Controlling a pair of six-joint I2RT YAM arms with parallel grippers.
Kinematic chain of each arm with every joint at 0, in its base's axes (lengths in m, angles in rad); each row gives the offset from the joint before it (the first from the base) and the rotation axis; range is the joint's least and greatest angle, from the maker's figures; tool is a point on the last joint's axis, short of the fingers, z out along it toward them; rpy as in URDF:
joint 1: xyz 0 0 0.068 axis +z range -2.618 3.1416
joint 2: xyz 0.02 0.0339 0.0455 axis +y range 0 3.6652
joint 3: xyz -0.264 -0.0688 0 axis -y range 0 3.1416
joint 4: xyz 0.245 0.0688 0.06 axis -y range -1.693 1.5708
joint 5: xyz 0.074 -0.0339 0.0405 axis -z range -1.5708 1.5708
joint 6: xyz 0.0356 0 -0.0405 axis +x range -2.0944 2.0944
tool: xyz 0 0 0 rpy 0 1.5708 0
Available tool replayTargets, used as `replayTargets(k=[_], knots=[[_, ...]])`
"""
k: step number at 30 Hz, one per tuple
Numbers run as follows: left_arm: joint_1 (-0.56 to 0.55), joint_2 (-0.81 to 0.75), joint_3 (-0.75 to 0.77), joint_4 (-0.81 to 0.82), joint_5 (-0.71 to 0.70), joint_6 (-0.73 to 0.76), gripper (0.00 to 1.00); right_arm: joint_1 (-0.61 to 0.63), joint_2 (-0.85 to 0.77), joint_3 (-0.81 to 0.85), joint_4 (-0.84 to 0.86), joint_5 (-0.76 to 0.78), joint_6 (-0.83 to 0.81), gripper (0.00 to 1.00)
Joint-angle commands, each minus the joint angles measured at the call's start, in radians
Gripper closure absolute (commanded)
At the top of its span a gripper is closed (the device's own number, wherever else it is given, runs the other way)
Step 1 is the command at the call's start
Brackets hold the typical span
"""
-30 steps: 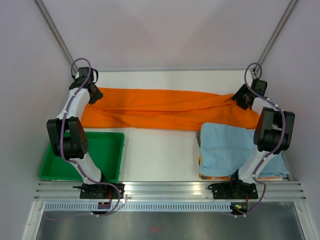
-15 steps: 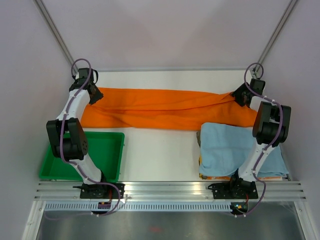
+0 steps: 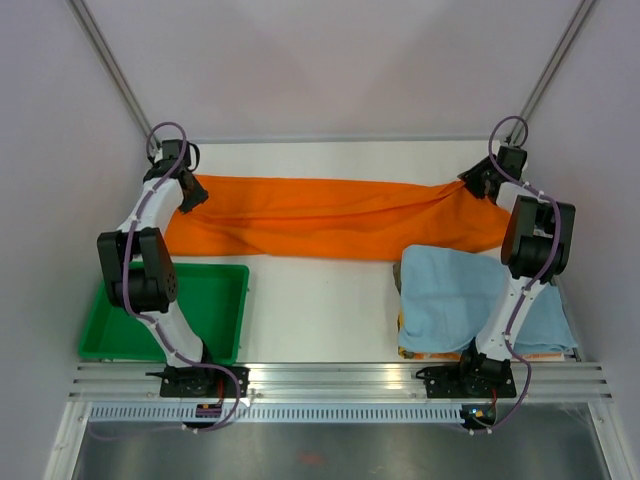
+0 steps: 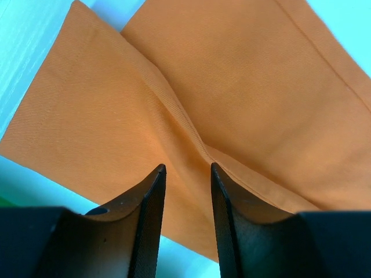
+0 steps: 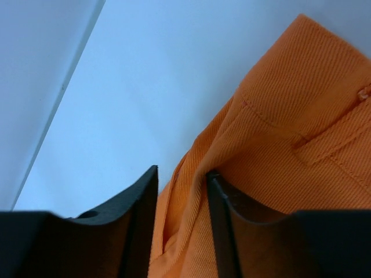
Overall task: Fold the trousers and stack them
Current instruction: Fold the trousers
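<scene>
The orange trousers [image 3: 330, 220] lie stretched lengthwise across the back of the table, with long wrinkles running along them. My left gripper [image 3: 190, 197] is at their left end. In the left wrist view [image 4: 185, 168] its jaws stand apart just over the flat fabric [image 4: 232, 87], near its edge, where a crease runs between two panels. My right gripper [image 3: 470, 185] is at their right end. In the right wrist view [image 5: 181, 171] a bunched fold of the waistband [image 5: 301, 116] sits between its jaws, drawn up to a point.
A green tray [image 3: 200, 300] stands at the near left. A light blue cloth [image 3: 450, 295] lies at the near right, its far edge touching the trousers, with something orange [image 3: 540, 352] under its near edge. Walls close in the back and both sides.
My right gripper has moved toward the back wall, and the trousers' right end has followed it, drawn into a tauter point. My left gripper has come down slightly.
</scene>
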Motion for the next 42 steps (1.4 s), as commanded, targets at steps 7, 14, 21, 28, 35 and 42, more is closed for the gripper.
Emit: replayTargets(k=[7,14,21,28,35,42], knots=[[0.069,0.133,0.059,-0.016,0.017,-0.173,0.55,0.003,-0.056,0.068,-0.186,0.139,-0.164,0.4],[0.072,0.168,0.058,0.085,0.04,-0.213,0.55,0.003,-0.074,0.052,-0.197,0.119,-0.198,0.39],[0.072,0.231,0.094,0.103,0.064,-0.253,0.55,0.003,-0.096,0.04,-0.193,0.105,-0.207,0.4],[0.072,0.3,0.122,0.074,0.063,-0.264,0.59,0.003,-0.109,0.049,-0.205,0.131,-0.206,0.4],[0.07,0.259,0.148,0.108,0.069,-0.241,0.98,0.001,-0.157,0.031,-0.249,0.201,-0.245,0.4],[0.061,0.205,0.237,0.132,0.031,-0.221,0.98,-0.01,-0.217,-0.055,-0.228,0.248,-0.246,0.41]])
